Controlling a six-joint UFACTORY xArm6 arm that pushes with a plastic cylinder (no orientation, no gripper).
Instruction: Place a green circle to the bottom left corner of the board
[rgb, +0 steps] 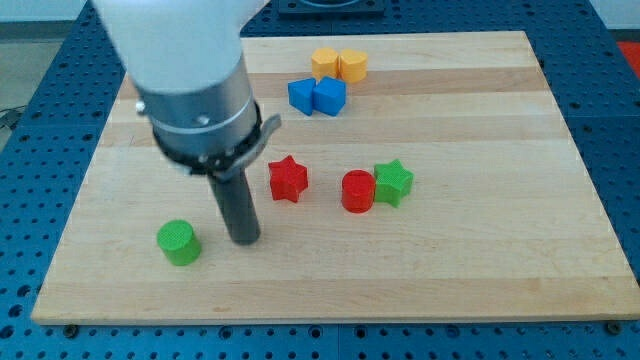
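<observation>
The green circle block (179, 242) lies on the wooden board (480, 250) at the view's lower left. My tip (244, 240) rests on the board just to the right of the green circle, a small gap apart from it. The rod rises from there to the arm's grey and white body at the view's upper left. A red star (288, 179) lies up and to the right of the tip.
A red cylinder (357, 191) touches a green star (393, 182) at the board's middle. Two blue blocks (317, 96) and two orange blocks (339, 65) sit near the view's top. The blue perforated table surrounds the board.
</observation>
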